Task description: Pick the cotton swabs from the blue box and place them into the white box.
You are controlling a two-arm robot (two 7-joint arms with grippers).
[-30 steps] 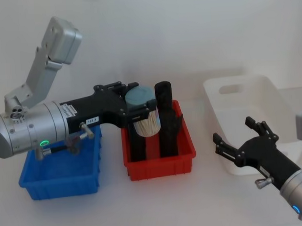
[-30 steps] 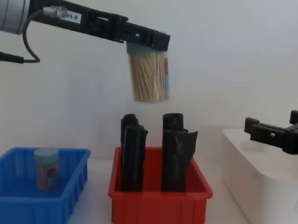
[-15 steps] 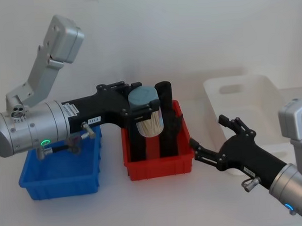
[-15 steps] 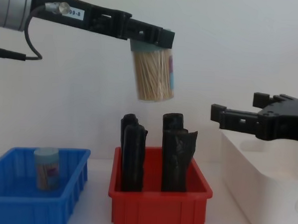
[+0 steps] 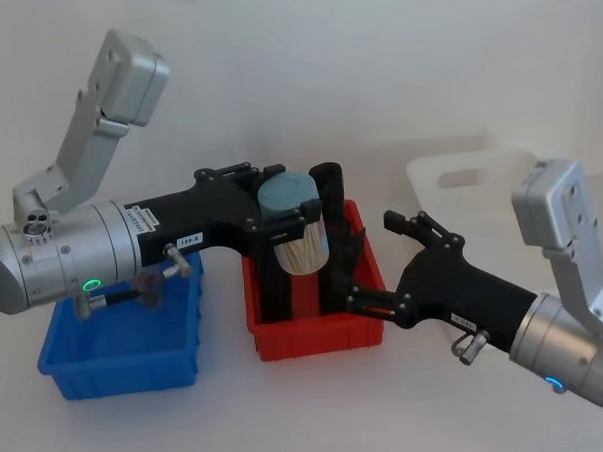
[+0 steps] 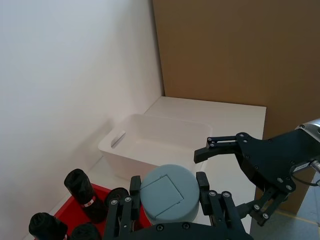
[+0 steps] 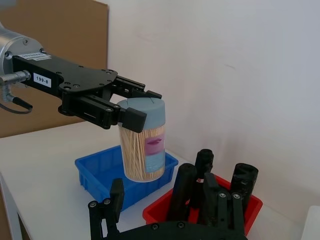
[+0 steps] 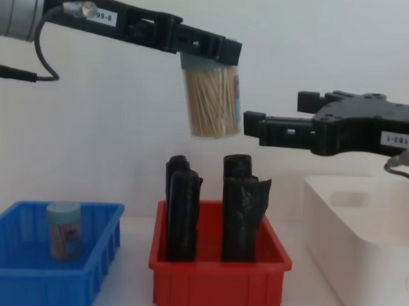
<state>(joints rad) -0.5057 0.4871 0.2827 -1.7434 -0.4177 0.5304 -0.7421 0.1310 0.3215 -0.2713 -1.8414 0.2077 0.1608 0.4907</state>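
The left gripper (image 5: pixel 283 199) is clamped on the pale blue lid end of a small clear cylindrical plastic cotton swab jar (image 8: pixel 210 102), packed with thin beige sticks. It holds the jar hanging lid-up, slightly tilted, high over the shallow red plastic bin (image 8: pixel 218 287) of tall black upright packs (image 8: pixel 243 210) in the middle of the plain white table (image 5: pixel 290 417). The right gripper (image 5: pixel 373 261), its black fingers spread wide and holding nothing, sits just beside the jar on the side of the large glossy white plastic box (image 8: pixel 363 271) with rounded corners, which stands toward the table's right edge; the fingers are level with the jar's body but apart from it. This looks like a handover on the way to the white plastic box. The cotton swab jar should be light and stiff, with a smooth, rather slippery wall, and the lid may be only pressed on, so a pull against it could pop it and spill the sticks. The best hold for the right gripper seems to be across the clear barrel, around its middle below the left gripper, with a firm but not crushing squeeze, before the left one lets go. A second jar (image 8: pixel 63 229) of the same kind stands upright in the shallow rectangular bright blue plastic box (image 8: pixel 40 281) toward the table's left edge, not yet taken out of it
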